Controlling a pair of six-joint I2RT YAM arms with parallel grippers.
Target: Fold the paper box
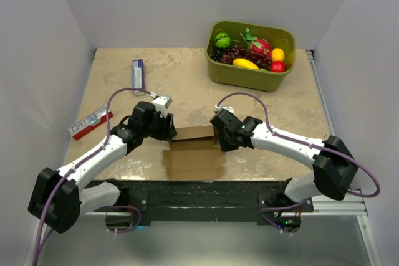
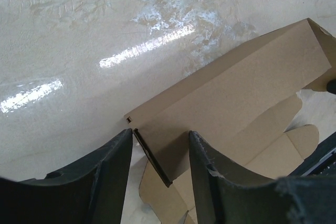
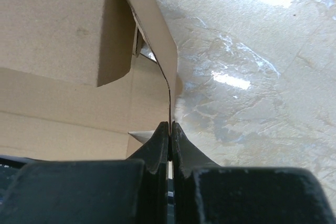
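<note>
Currently my right gripper (image 3: pixel 169 128) is pressed together on a thin upright flap of the plain brown cardboard paper box (image 3: pixel 58 30), which extends to its left. My left gripper (image 2: pixel 160 142) stands spread, with the box's other end edge between its fingers.

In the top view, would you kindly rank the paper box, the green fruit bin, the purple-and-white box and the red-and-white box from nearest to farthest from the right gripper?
From the right gripper:
1. paper box, pinched at its fingertips, table centre.
2. green fruit bin, far right corner.
3. purple-and-white box, far left.
4. red-and-white box, left edge.
</note>
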